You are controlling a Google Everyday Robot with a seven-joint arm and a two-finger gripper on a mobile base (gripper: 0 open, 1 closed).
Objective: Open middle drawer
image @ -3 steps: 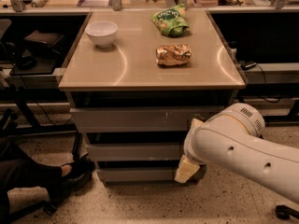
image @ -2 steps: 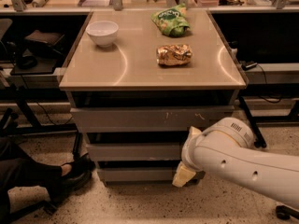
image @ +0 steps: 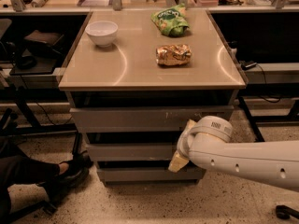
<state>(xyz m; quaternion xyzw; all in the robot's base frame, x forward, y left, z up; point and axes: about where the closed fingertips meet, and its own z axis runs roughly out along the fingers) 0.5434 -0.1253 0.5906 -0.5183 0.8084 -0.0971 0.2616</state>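
The grey cabinet has three stacked drawer fronts. The middle drawer (image: 131, 151) is a plain flat grey front between the larger scratched top front (image: 140, 119) and the slim bottom front (image: 140, 174). It sits about flush with the others, with a dark gap above it. My white arm (image: 247, 160) reaches in from the right. My gripper (image: 178, 159) is at the right end of the middle drawer's front, its cream tip down by the drawer's lower edge. The wrist hides that corner of the drawer.
On the tan top stand a white bowl (image: 102, 32), a green snack bag (image: 170, 21) and a gold snack bag (image: 173, 54). A person's black shoe (image: 70, 171) rests on the floor at the left. Dark desks and cables flank both sides.
My arm has swung lower and to the left, and the wrist has rolled. The gripper end has shifted slightly left and down against the middle front. The drawers have not moved.
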